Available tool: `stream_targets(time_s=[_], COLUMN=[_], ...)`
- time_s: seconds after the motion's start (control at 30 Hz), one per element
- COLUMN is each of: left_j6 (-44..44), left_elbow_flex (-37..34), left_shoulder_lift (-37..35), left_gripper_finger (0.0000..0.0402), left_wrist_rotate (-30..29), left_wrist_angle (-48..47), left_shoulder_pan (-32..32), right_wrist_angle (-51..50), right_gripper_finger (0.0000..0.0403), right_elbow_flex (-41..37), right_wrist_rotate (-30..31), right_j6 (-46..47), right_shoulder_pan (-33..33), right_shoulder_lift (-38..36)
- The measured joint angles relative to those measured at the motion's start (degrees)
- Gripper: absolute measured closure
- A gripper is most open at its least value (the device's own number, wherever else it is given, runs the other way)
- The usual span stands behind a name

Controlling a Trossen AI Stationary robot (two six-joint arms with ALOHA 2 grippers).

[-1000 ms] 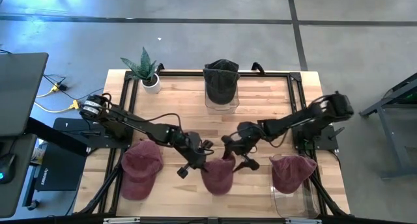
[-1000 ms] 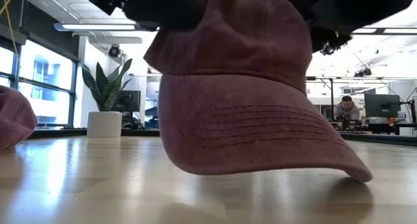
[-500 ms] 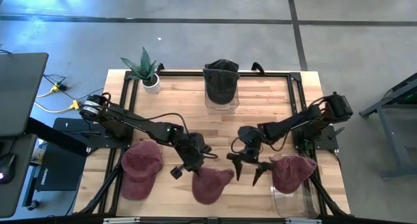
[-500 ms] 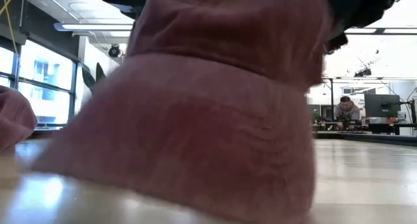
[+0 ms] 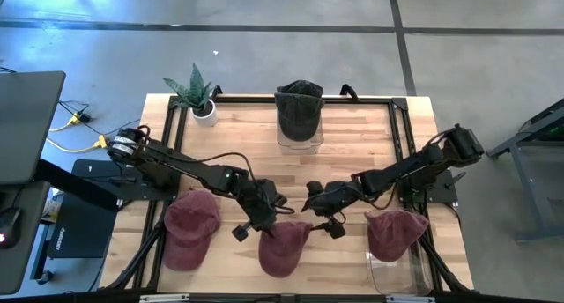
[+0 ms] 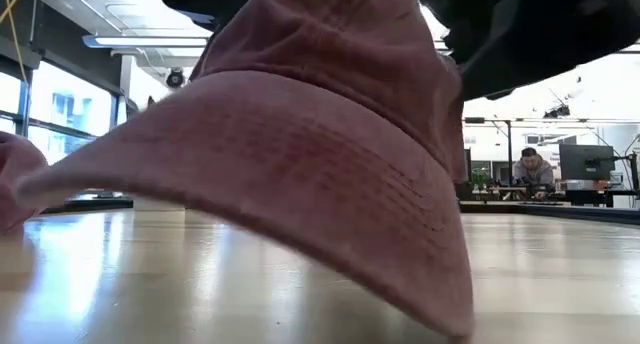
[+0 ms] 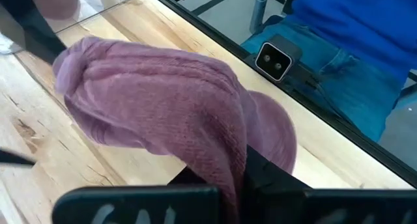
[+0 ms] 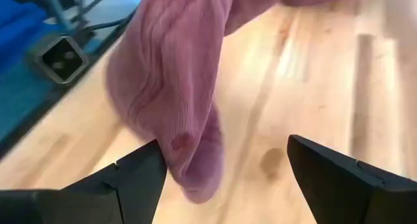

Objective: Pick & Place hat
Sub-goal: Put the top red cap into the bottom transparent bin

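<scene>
Hat (image 5: 284, 248) near the table's (image 5: 352, 153) front edge, pinched by left claw (image 5: 267, 225).

Looks like an open-plan lab or office workspace: polished grey concrete floor (image 5: 264, 56) with taped lines, wooden bench (image 5: 352, 153) on a metal frame, ceiling strip lights (image 6: 150, 42), tall windows (image 6: 60, 134), monitors (image 6: 583, 162) and a seated person (image 6: 532, 168) at desks behind.
</scene>
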Motion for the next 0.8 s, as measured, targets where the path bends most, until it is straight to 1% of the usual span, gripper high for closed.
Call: stream_targets(time_s=[0.07, 0.1, 0.13, 0.23, 0.33, 0.4, 0.47, 0.53, 0.6, 0.7, 0.8], left_j6=[0.0, 0.0, 0.0, 0.0, 0.0, 0.0, 0.0, 0.0, -0.2, -0.6, -1.6], left_elbow_flex=[0.0, 0.0, 0.0, 0.0, 0.0, 0.0, 0.1, 0.1, 0.1, 0.1, 0.1], left_shoulder_lift=[0.0, 0.0, 0.0, 0.0, 0.0, 0.0, 0.0, 0.0, 0.0, 0.0, 0.0], left_gripper_finger=[0.0401, 0.0401, 0.0401, 0.0401, 0.0401, 0.0401, 0.0401, 0.0401, 0.0401, 0.0401, 0.0401], left_wrist_rotate=[-0.5, -0.9, -1.3, -2.3, -2.4, -3.0, -4.5, -4.9, -4.4, -3.4, -3.0], left_wrist_angle=[0.0, 0.0, 0.0, 0.8, 2.2, 2.8, 2.6, 2.0, 1.8, 1.1, 0.1], left_shoulder_pan=[0.0, 0.0, 0.0, 0.0, 0.0, 0.0, 0.0, 0.0, 0.0, -0.1, -0.6], right_wrist_angle=[1.6, 2.7, 4.2, 12.6, 20.1, 22.3, 23.0, 23.1, 23.1, 21.8, 19.4], right_gripper_finger=[0.0096, 0.0096, 0.0096, 0.0096, 0.0096, 0.0099, 0.0111, 0.0133, 0.0164, 0.0228, 0.0301], right_elbow_flex=[0.0, 0.0, 0.0, 0.0, 0.0, 0.0, 0.0, 0.0, 0.0, 0.0, 0.0], right_wrist_rotate=[0.7, -0.4, -2.7, -12.9, -21.3, -26.7, -30.0, -31.4, -31.8, -31.7, -31.7], right_j6=[-1.1, -1.8, -2.2, -2.4, -2.3, -1.4, 0.7, 2.7, 3.7, 5.1, 5.5], right_shoulder_pan=[-0.1, -0.1, -0.1, 0.0, 0.0, -0.1, -0.1, 0.0, 0.6, 2.0, 4.2], right_shoulder_lift=[0.6, 1.0, 1.7, 4.9, 8.5, 9.4, 9.5, 8.9, 8.2, 6.6, 4.6])
